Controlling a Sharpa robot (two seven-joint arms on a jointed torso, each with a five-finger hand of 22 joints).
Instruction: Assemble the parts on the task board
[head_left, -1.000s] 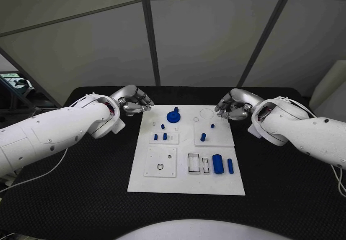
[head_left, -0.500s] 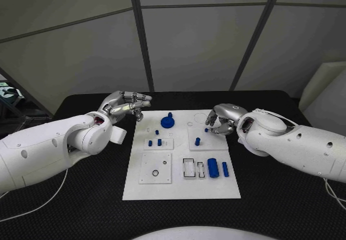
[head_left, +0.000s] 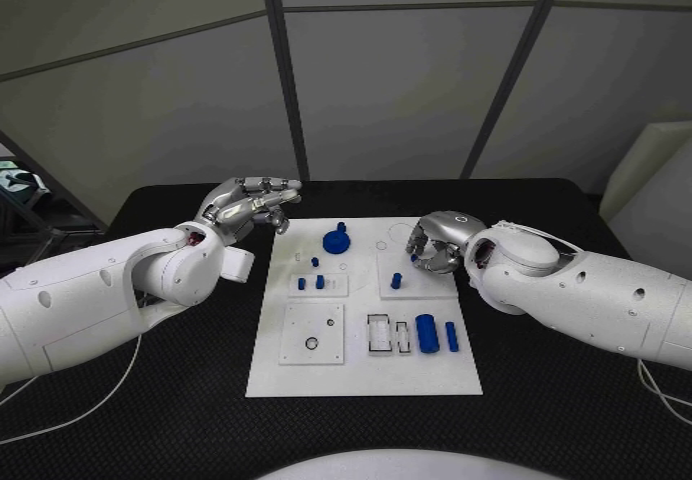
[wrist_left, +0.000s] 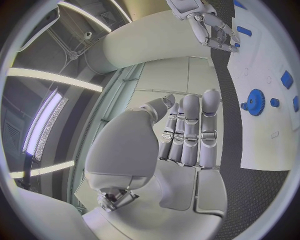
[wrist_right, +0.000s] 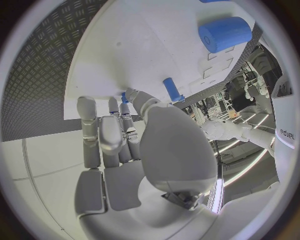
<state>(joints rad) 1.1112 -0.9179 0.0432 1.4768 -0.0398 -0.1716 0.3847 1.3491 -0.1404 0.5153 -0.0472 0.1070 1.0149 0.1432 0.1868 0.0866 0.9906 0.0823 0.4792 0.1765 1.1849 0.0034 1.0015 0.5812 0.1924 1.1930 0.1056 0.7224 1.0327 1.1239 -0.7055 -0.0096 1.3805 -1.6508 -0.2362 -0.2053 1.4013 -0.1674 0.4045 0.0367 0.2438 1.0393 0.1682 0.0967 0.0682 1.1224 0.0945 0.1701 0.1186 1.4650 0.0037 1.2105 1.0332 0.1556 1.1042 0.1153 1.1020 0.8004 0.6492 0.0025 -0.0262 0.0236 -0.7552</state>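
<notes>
From the head view I see the white rectangular task board (head_left: 364, 340) mid-counter (head_left: 577, 400), carrying small blue plastic parts (head_left: 428, 331). My left robot hand (head_left: 248, 206) hovers off its far-left corner, fingers extended and apart, holding nothing. My right robot hand (head_left: 434, 245) curls over the far-right area; the right wrist view adds a blue peg (wrist_right: 172, 90) just beside its fingertips (wrist_right: 129, 95), grip uncertain.

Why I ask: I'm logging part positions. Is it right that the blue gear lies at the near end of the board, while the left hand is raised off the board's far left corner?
Not quite. The head view shows the gear at the far end of the board, not the near end. The left hand is indeed raised off the far left corner.
</notes>
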